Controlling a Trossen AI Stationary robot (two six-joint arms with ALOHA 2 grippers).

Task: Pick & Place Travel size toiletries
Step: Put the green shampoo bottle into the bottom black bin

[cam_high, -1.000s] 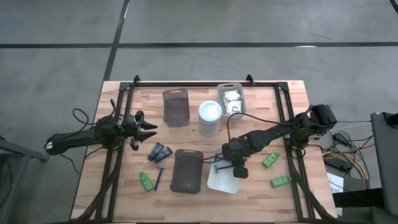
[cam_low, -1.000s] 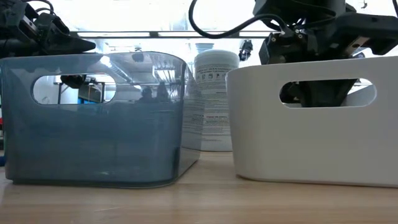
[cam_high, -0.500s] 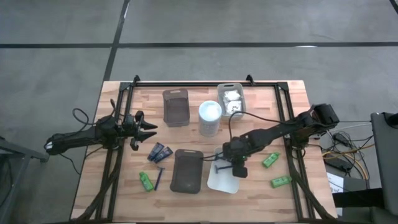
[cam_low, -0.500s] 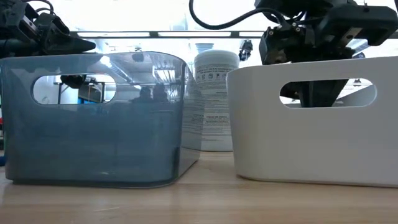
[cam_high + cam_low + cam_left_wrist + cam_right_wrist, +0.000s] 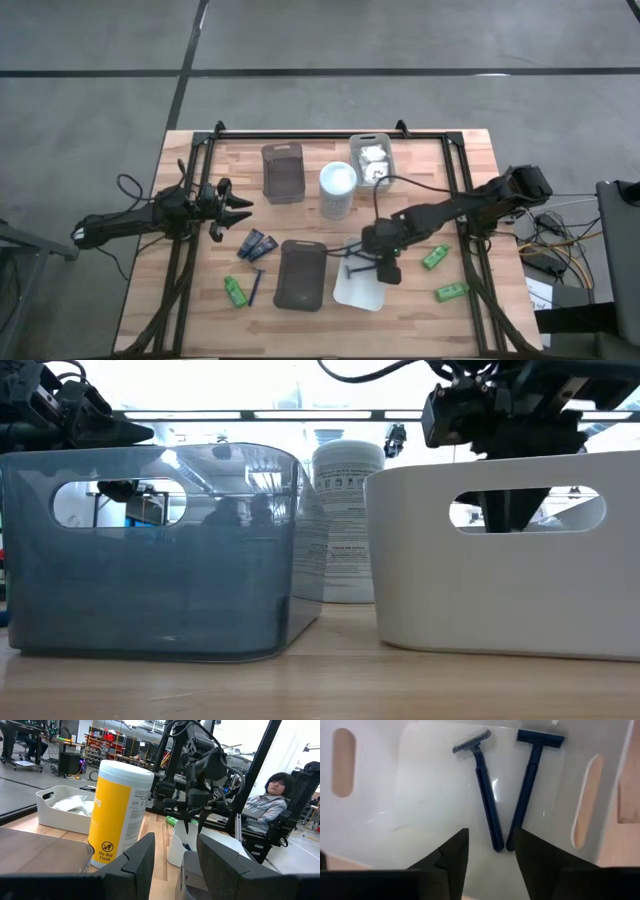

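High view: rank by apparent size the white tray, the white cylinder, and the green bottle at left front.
1. White tray, partly covered by the right hand
2. White cylinder, though its top sits nearer the camera
3. Green bottle

- We see a robotics lab or workshop: a wooden desk point(image 5: 300, 215) on bare concrete floor point(image 5: 300, 40).
- Equipment racks point(image 5: 107, 747) and a seated person point(image 5: 272, 802) fill the room behind.

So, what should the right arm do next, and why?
Probably lift clear toward the nearest bright green bottle: the right gripper hangs open, empty, over the white plastic tray where two slim dark blue razors already lie. Left gripper waits aside.
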